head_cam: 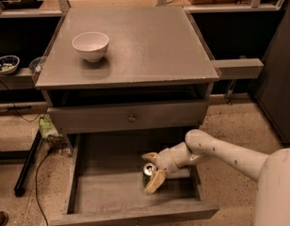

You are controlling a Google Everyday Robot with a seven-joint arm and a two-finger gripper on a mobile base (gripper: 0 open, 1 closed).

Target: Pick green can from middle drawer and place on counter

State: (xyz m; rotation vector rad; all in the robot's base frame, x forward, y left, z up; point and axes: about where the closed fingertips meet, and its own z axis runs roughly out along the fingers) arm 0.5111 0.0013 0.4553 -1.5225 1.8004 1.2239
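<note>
The green can (149,169) stands upright on the floor of the pulled-out middle drawer (107,192), right of centre, its silver top showing. My gripper (152,170) reaches in from the right and straddles the can, one finger behind it and one in front. The fingers are spread wider than the can, so the gripper is open. The grey counter (145,36) lies above, at the top of the cabinet.
A white bowl (91,45) sits on the counter's left side. A shut drawer front with a round knob (131,118) overhangs the back of the open drawer. Side shelves stick out left and right; a small bowl (6,64) rests on the left one. Cables lie on the floor at left.
</note>
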